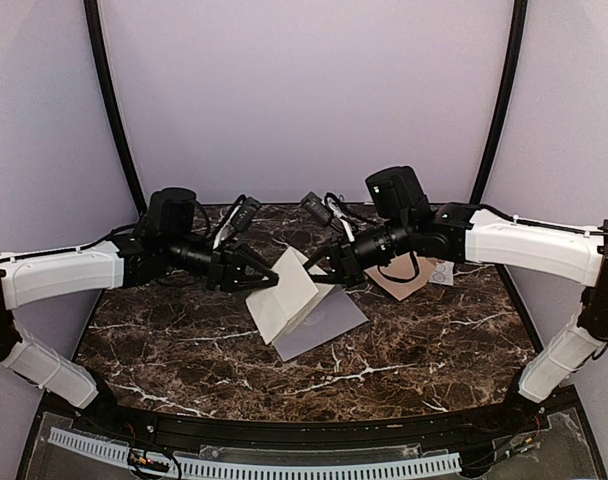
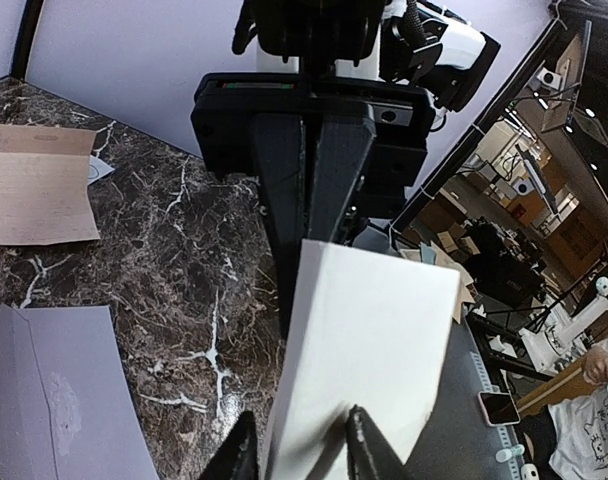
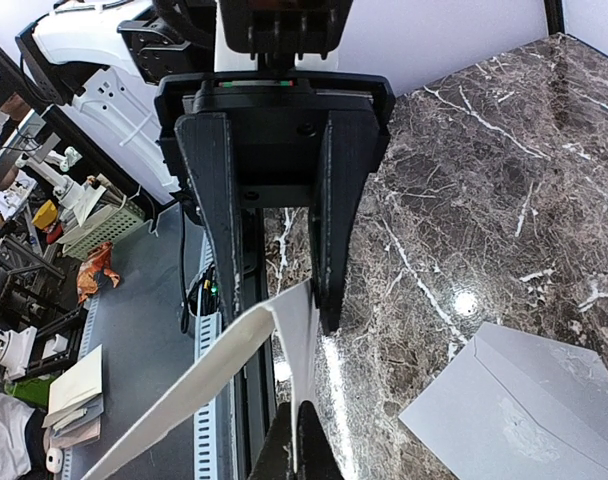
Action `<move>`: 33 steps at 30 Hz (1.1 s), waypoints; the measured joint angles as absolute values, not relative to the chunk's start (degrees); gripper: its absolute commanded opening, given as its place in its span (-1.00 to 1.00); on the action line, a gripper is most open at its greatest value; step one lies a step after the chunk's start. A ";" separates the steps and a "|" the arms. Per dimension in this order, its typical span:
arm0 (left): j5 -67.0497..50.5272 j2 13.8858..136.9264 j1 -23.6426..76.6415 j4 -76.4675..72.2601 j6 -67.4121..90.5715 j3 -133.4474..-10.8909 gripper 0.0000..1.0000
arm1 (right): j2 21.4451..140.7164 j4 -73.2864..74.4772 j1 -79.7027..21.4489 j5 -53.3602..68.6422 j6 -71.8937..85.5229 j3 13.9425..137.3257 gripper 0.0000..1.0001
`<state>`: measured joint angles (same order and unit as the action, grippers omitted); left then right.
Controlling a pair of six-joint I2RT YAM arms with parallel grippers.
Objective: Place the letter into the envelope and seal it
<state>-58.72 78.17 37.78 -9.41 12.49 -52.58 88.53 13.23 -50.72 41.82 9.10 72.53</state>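
Observation:
The white folded letter [image 1: 282, 298] hangs in the air between my two grippers, above the marble table. My right gripper [image 1: 322, 268] is shut on its far edge; in the right wrist view its tips [image 3: 302, 455] pinch the sheet [image 3: 199, 385]. My left gripper [image 1: 256, 272] is open, and its fingers straddle the letter's other end [image 2: 374, 350]. Seen from the right wrist, its fingers [image 3: 214, 210] stand wide apart, with the paper touching one of them. The grey-lavender envelope [image 1: 324, 322] lies flat on the table below the letter, also in the wrist views [image 2: 54, 400] [image 3: 524, 410].
A brown sheet of paper [image 1: 404, 278] lies behind the right gripper, also in the left wrist view [image 2: 42, 185]. A small white sticker sheet [image 1: 442, 272] lies beside it. The table's front rail [image 1: 284, 465] runs along the near edge.

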 measured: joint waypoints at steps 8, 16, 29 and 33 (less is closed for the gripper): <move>-60.36 78.63 37.85 -9.47 12.67 -52.93 -0.90 | 88.53 12.19 -50.72 41.30 9.13 72.51 -1.00; -59.64 78.63 37.87 -9.63 12.95 -53.23 -1.00 | 87.61 8.95 -50.33 39.27 10.26 70.57 -0.27; -40.42 63.51 37.91 -20.62 21.39 -46.50 -1.00 | 73.47 -3.46 -42.13 34.33 19.77 58.26 0.84; -29.15 57.87 37.91 -28.08 28.38 -41.21 -1.00 | 71.59 -9.61 -42.98 33.30 23.46 54.89 0.86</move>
<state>-29.15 57.87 37.91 -28.08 28.38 -41.21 71.59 -9.61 -42.98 33.30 23.46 54.89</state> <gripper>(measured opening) 0.008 0.926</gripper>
